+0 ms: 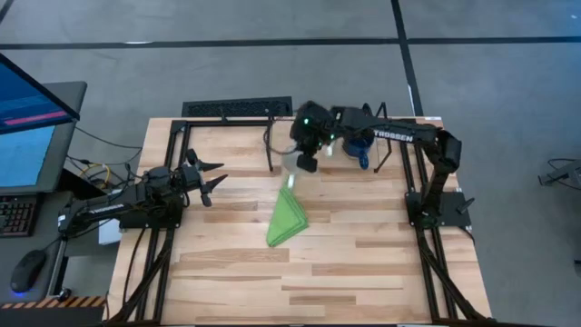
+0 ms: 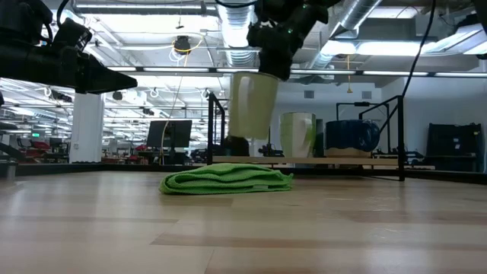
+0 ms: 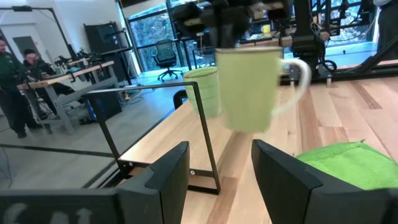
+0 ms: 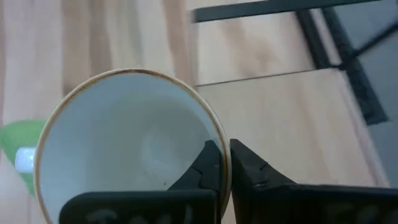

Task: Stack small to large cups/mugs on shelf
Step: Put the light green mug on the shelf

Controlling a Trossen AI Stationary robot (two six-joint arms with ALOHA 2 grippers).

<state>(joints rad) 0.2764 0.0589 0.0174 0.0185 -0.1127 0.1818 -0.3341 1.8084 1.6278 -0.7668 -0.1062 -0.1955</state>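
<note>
My right gripper (image 4: 225,163) pinches the rim of the white mug (image 2: 253,105), one finger inside and one outside, holding it upright in the air at the upper centre of the low view, above the folded green cloth (image 2: 227,180). The light green mug (image 2: 297,135) and dark blue mug (image 2: 352,136) stand on the shelf (image 2: 304,160) at right of centre. My left gripper (image 1: 211,178), fingers spread and holding nothing, waits at the left of the high view.

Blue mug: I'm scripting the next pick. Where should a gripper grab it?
Probably the rim wall, from above, one finger inside: the blue mug stands upright on the shelf, and the right gripper holds the white mug that way. The left gripper idles open.
</note>
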